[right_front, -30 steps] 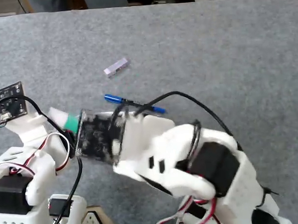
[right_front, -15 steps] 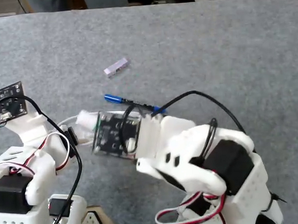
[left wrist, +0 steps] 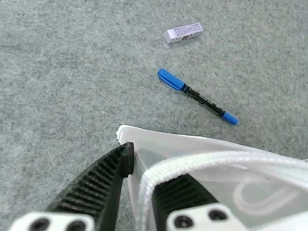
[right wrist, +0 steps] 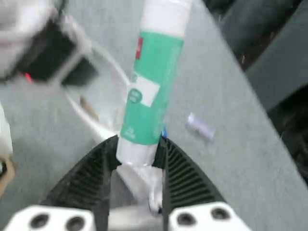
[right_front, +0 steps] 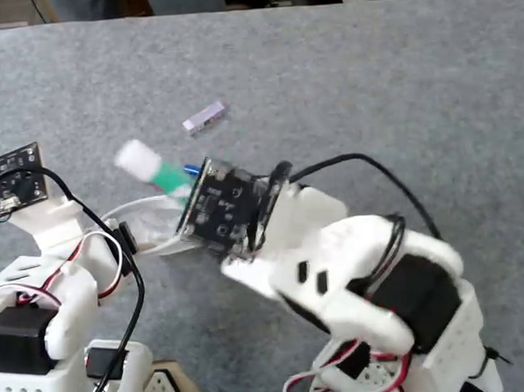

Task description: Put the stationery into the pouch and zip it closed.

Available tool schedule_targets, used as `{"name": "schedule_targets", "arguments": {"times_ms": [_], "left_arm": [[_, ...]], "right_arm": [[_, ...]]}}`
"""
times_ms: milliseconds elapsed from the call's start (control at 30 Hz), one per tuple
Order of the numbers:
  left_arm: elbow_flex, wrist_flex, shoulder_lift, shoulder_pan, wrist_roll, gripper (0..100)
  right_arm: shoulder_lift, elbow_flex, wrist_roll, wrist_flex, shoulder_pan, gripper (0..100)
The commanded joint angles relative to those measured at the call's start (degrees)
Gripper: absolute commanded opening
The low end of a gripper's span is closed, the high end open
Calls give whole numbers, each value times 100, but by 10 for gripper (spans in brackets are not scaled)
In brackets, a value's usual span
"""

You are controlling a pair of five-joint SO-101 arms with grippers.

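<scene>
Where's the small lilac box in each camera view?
High view: the small lilac box lies alone on the grey mat.
Left wrist view: the box is past the blue pen from the pouch.
Right wrist view: the box is beside the glue stick.
Shared landmark: the blue pen, nearest the box.

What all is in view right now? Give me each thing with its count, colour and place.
glue stick: one, white and green, clamped at one end in the right pincer, close to the pouch
pouch: one, clear with a white zip, edge held by the left pincer
pen: one, blue and black, lying on the table beyond the pouch
small block: one, pale, perhaps an eraser, on the table past the pen
table: one, grey cover
left pincer: one, black fingers, shut on the pouch edge
right pincer: one, black fingers, shut on the glue stick
</scene>
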Motion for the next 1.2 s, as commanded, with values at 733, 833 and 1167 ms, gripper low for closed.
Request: {"name": "schedule_targets", "arguments": {"times_ms": [733, 833, 1167], "left_arm": [[866, -484, 79, -277, -79, 28], [857, -484, 88, -259, -79, 28], [857, -484, 79, -251, -62, 28]], "right_arm": [[-664, 2352, 721, -1960, -352, 12], [-910, 2642, 818, -1846, -352, 12], [-1051, 3064, 1292, -1670, -343, 15]]}}
